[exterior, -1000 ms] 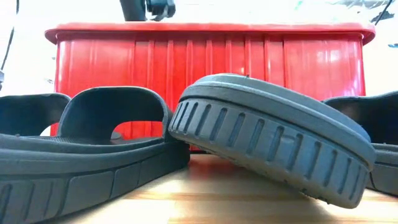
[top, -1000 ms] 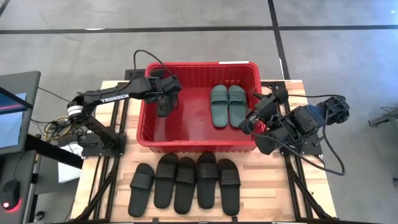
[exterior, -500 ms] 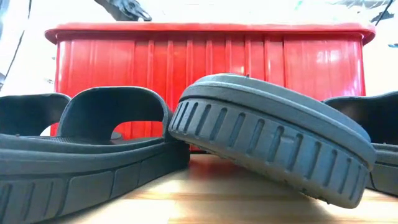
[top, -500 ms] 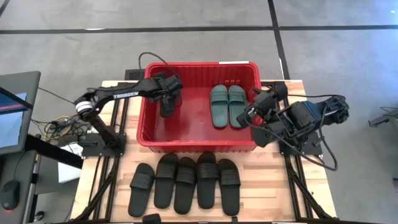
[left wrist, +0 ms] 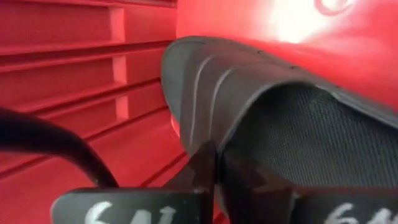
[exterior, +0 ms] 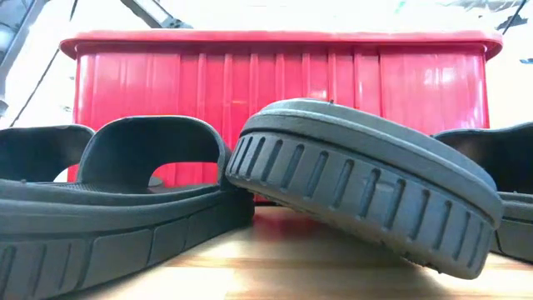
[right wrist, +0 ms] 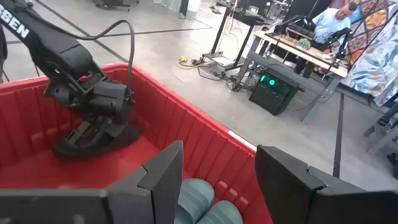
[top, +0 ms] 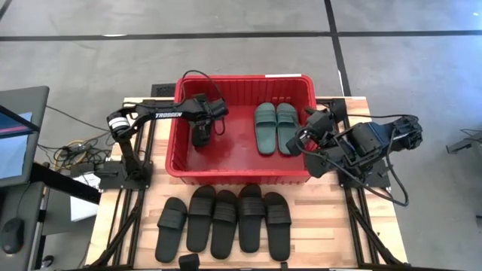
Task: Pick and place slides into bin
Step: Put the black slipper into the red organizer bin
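Note:
The red bin (top: 242, 175) stands at the table's far middle, and two teal slides (top: 276, 128) lie side by side on its floor at the right. My left gripper (top: 202, 123) reaches down into the bin's left half, shut on a black slide (top: 200, 135). That slide shows as a dark shape (right wrist: 93, 142) low over the bin floor in the right wrist view. My right gripper (top: 309, 125) hangs open over the bin's right rim, its fingers (right wrist: 163, 174) holding nothing. Several black slides (top: 226, 222) lie in a row on the table in front of the bin. My left gripper pinches the black slide's ribbed strap (left wrist: 210, 134) by its edge between the two fingers (left wrist: 204, 171). The fingers come slanting down from the bin's left side. The slide hangs below them, low in the bin. Whether its sole rests on the floor, I cannot tell.
The bin's front wall (exterior: 275, 108) rises behind the black slides (exterior: 366, 192) near the table's front edge. Bare red floor lies between the held slide and the teal pair. A person (right wrist: 328, 22) sits at a desk far behind the table.
My left gripper has sunk from above the bin's rim down into its left half, tipping steeper, still shut on the black slide. The slide has come down with it close to the bin floor.

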{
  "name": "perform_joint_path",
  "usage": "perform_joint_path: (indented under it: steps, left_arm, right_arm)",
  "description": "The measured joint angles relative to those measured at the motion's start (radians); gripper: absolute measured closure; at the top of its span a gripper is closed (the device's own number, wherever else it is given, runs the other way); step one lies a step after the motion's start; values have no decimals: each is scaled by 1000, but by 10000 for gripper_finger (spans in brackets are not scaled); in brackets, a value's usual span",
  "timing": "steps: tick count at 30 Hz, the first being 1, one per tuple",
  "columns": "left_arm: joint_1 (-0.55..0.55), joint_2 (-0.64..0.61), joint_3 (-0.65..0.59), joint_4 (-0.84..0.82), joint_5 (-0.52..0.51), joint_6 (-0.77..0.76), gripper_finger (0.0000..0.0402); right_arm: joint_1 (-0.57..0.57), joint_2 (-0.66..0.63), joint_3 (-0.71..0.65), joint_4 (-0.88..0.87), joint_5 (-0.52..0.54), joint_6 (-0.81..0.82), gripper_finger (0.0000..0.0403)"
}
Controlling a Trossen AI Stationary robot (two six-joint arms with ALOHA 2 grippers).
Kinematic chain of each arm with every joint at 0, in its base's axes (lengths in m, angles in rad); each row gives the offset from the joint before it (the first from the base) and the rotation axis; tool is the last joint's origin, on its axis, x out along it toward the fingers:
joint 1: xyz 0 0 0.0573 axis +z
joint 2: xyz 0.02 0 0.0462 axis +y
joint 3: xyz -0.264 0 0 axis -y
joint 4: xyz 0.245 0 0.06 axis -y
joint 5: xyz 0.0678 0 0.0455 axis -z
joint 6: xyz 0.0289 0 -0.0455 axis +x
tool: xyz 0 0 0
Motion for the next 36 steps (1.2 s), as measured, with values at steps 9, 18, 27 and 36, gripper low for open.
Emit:
perform_joint_path:
  steps: [9, 18, 27, 36]
  left_arm:
    - [21, 0, 1, 0, 8, 43, 401]
    - [26, 2, 1, 2, 41, 29, 357]
    - [27, 3, 0, -9, 92, 15, 284]
    - [26, 3, 0, -24, 119, 28, 229]
  right_arm:
    - [0, 0, 0, -2, -3, 0, 217]
    - [0, 0, 0, -9, -3, 0, 217]
    - [0, 0, 0, -9, -4, 0, 217]
    - [0, 0, 0, -9, -7, 0, 217]
